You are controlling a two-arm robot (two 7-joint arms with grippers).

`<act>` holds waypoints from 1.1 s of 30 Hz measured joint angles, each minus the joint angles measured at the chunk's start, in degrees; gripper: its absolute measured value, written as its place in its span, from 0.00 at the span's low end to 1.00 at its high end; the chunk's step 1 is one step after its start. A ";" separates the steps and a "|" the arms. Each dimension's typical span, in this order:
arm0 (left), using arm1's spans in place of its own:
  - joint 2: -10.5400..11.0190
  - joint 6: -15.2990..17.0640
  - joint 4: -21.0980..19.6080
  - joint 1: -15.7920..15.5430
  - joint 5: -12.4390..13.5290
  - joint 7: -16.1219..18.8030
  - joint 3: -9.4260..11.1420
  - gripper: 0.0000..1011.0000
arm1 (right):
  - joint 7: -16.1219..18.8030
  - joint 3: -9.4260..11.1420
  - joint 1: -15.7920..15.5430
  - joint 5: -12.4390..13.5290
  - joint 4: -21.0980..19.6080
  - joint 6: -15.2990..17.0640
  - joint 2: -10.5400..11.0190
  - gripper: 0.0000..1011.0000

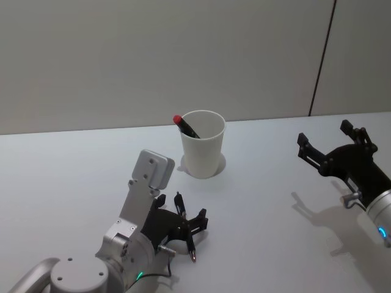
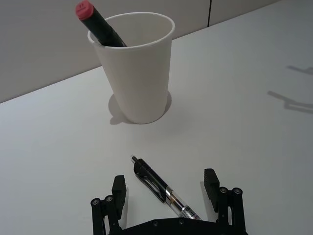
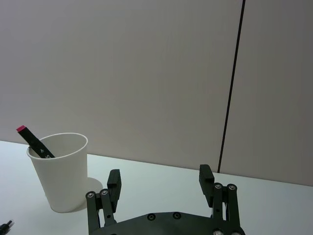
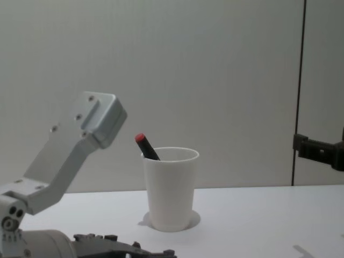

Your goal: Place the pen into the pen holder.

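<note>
Even, soft light; faint shadows.

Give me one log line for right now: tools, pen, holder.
left tool: open, astride pen lying on table | pen holder: upright, red-capped marker inside | right tool: open, idle at right | grasp: not yet

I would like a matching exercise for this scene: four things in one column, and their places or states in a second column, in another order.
Things:
1. white paper cup
2. black marker with red cap
3. black and clear pen
4. right gripper

States:
A. lies flat on the white table between the fingers of the open left gripper
B. open, empty, right of the cup
C. stands upright on the table
D. leans inside the cup, cap above the rim

Pairs: 1-C; 2-D; 3-A; 4-B
</note>
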 joint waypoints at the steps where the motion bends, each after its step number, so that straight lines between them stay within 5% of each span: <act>1: 0.00 0.46 -0.02 -0.13 0.63 -0.43 0.04 0.99 | 0.00 -0.01 0.00 0.00 0.00 0.00 0.00 0.99; 13: -0.22 2.75 0.26 -0.70 3.83 -2.99 0.30 0.99 | 0.00 0.00 0.00 0.00 0.00 0.00 0.00 0.99; 33: -0.51 3.32 0.58 -0.26 4.60 -3.70 0.01 0.99 | 0.00 0.00 0.00 0.00 0.00 -0.01 0.00 0.99</act>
